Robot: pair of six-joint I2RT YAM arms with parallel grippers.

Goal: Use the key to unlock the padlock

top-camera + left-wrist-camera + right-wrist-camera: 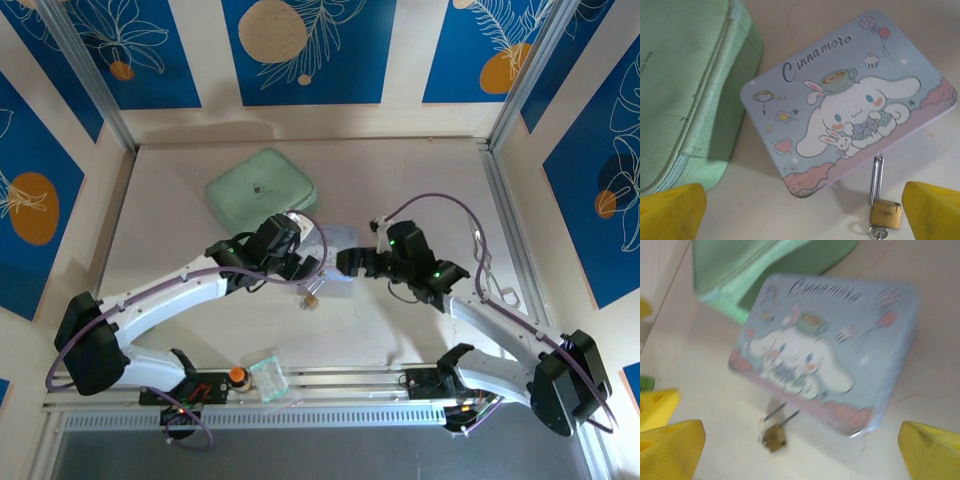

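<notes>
1. 2 grippers hung over the white table [400, 330], the left gripper [800, 215] and the right gripper [800, 455], both spread wide and empty.
2. A green case [685, 90] lay just beside the pastel cartoon tin [850, 100].
3. The brass padlock [885, 214], its thin silver shackle reaching the tin's edge, lay between the left gripper's yellow fingers [932, 210], untouched.
4. The silver key [877, 232] glinted at the padlock's base.

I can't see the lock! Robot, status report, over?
Left gripper, right gripper open, empty. Padlock hooked to tin, key at its bottom. Nothing in the way.
</notes>
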